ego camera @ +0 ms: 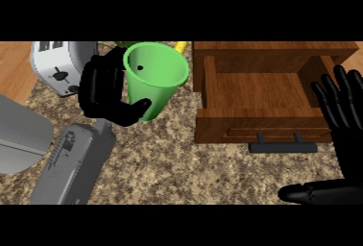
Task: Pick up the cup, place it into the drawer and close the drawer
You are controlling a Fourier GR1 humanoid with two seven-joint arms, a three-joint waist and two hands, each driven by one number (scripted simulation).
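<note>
We look down on a speckled stone counter [184, 163]. At the upper right sits a wooden drawer [262, 91], pulled open, its dark handle [282, 146] facing us. Our right hand [351, 144] stands at the right edge, fingers straight and spread, holding nothing. Our left hand [102, 91], upper left of centre, curls fingers and thumb round the green cup [157, 72], which is just left of the drawer, outside it. A silver toaster [60, 65] fills the upper left corner.

Even, bright light; faint soft shadows
</note>
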